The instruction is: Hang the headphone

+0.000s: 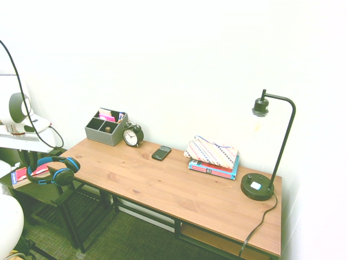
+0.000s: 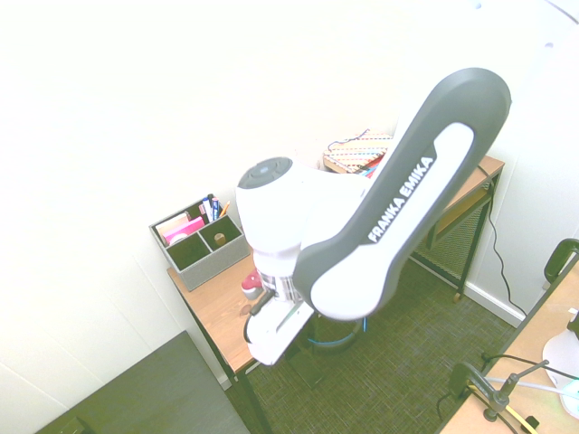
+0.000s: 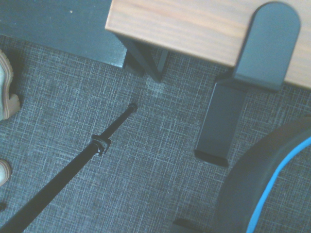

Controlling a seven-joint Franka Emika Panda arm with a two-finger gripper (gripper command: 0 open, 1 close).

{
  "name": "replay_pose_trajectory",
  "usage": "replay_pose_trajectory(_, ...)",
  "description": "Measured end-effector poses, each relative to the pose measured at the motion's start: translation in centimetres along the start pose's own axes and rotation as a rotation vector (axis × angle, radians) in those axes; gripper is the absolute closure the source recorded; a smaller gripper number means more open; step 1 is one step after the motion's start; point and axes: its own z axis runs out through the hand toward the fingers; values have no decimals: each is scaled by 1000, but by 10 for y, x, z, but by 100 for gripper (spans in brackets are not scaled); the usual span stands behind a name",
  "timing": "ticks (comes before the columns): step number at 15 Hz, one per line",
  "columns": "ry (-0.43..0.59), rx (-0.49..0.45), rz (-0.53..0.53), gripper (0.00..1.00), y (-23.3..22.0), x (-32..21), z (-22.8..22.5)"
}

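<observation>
The headphone [image 1: 64, 176], with its blue arched headband and black ear cups, is held in the air by the gripper near a black stand [image 1: 60, 197] at the left end of the wooden desk [image 1: 179, 184]. In the wrist view, part of its black band with a blue line [image 3: 272, 194] shows close by, beside the stand's dark rounded top [image 3: 267, 43] and post. A blue arc of the headphone [image 2: 335, 344] peeks out under the arm in the second exterior view. The arm's white body [image 1: 16, 111] sits above and left of the headphone, with its gripper holding the headband. The gripper itself shows below the arm in the second exterior view.
On the desk stand a grey organizer [image 1: 105, 127], a black alarm clock [image 1: 132, 135], a phone [image 1: 161, 153], a pouch on books [image 1: 214, 157] and a black desk lamp [image 1: 260, 184]. A red book [image 1: 21, 174] lies on a low side table. Carpet and a shoe [image 3: 7, 82] lie below.
</observation>
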Motion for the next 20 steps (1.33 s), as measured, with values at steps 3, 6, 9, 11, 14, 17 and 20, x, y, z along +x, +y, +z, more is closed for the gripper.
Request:
replay_pose_trajectory(3,48,30,-16,100,1,-5,28)
replay_pose_trajectory(6,35,29,-34,100,2,-12,60)
replay_pose_trajectory(9,21,9,-63,100,-6,-25,79)
replay_pose_trajectory(11,16,-8,-82,100,-10,-33,92)
replay_pose_trajectory(14,16,-30,-88,100,-14,-29,119)
replay_pose_trajectory(17,14,-33,-103,100,-23,-24,141)
replay_pose_trajectory(20,18,-55,-116,100,-29,-16,164)
